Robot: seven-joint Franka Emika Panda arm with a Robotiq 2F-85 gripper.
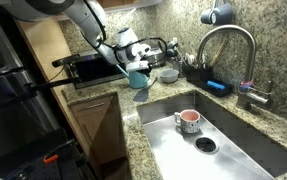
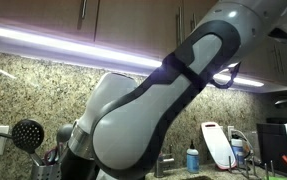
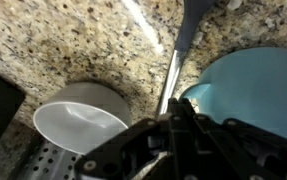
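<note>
We see the end effector (image 3: 178, 118) clenched, its fingers drawn together at the lower end of a thin grey metal utensil handle (image 3: 174, 70). We cannot tell whether the handle is actually pinched between them. The handle stands between a pale blue round cup (image 3: 253, 90) just beside it and a grey round bowl (image 3: 78, 122) on the speckled granite worktop (image 3: 73, 40). In an exterior view the end effector (image 1: 143, 64) hangs over the pale blue round cup (image 1: 138, 78) behind the steel sink (image 1: 238, 150), where a pink mug (image 1: 187, 121) sits near the drain.
</note>
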